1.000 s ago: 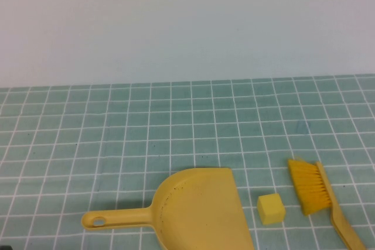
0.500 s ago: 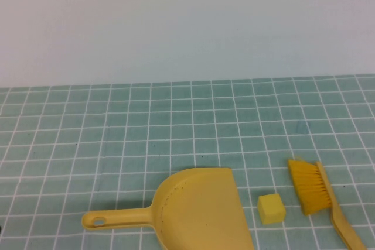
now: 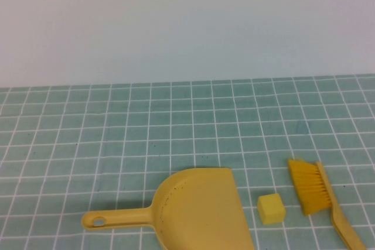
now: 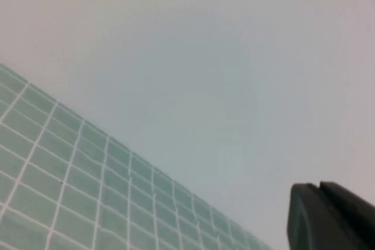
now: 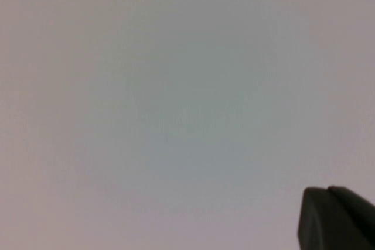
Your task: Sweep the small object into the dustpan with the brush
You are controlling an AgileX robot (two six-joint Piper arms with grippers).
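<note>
Bench (image 3: 88, 144) w/ pale green tile grid, white lines, plain pale wall behind. All three task items sit near the front edge of the high view, none held. Dustpan (image 3: 199, 209) lies flat, yellow, rounded back toward the robot's left, wide scoop mouth facing the robot's right; its long straight handle w/ hang hole runs out to the left, and the scoop's near part is cut by the frame edge. Small object (image 3: 271, 208), a pale-yellow cube w/ soft edges, sits on the tiles just beside the scoop's mouth, on its right side, not touching it. Brush (image 3: 319, 200) lies to the right of the cube, near but apart; orange-yellow bristle block points toward the far side and slightly left, tan handle runs toward the front-right corner and out of frame. So cube is between dustpan and brush. Neither arm shows in the high view. Left gripper (image 4: 331, 218) seen only in left wrist view: dark fingertips at the frame's corner, pressed together w/ just a thin seam between them, nothing pinched; behind them tiled bench and wall, so it hangs clear of the items. Right gripper (image 5: 337, 219) seen only in right wrist view: dark tips likewise pressed together, empty, w/ only blank wall behind; its spot relative to the items can't be told.
</note>
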